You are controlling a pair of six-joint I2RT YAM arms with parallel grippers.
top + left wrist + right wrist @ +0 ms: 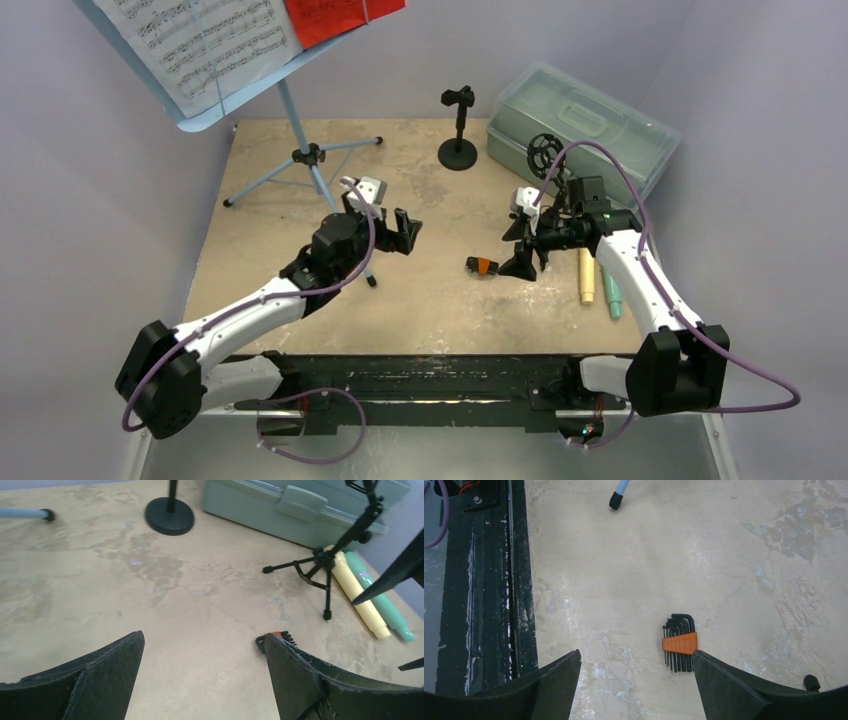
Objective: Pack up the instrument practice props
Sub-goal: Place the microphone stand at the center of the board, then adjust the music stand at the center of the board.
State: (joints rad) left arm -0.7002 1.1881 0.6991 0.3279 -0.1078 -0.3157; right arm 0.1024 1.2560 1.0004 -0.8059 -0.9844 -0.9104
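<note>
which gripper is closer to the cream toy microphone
Right. The right gripper hovers just left of the cream toy microphone in the top view; the left gripper is much farther left, by the sheet-music rack's tripod legs.

Bare table [200,595] lay open ahead of the left claw [205,640]; a round-based mic holder [169,515] and case [260,510] stood beyond, tripod holder [325,562] and hex keys [274,636] to its right.

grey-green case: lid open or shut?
Shut. The case is closed all along its seam, and the front latch is folded down over it.
</note>
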